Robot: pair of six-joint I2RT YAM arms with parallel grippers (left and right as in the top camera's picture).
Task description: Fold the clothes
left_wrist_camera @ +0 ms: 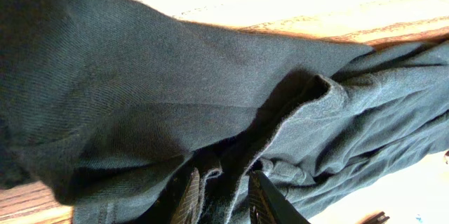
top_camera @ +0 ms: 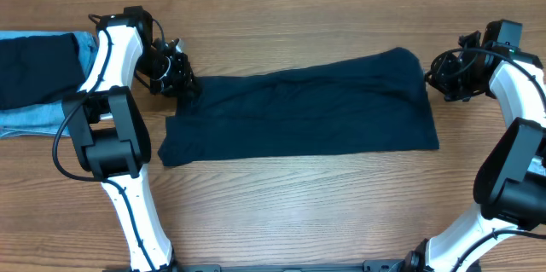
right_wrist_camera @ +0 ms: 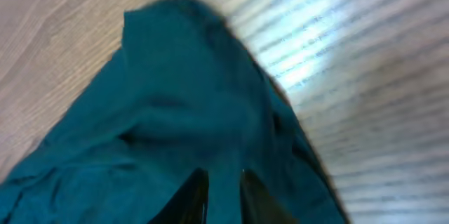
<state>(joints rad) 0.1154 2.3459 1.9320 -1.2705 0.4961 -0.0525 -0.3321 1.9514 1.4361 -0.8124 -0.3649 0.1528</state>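
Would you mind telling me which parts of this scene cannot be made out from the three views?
Overhead: the denim pile is cut off by the left edge and partly covered by the left arm.
Overhead: the left gripper has its fingertips lost against the navy shirt.
Right wrist: blur hides whether the right gripper grips the shirt.
Left wrist: the shirt fills most of the frame, so its outline is cut off.
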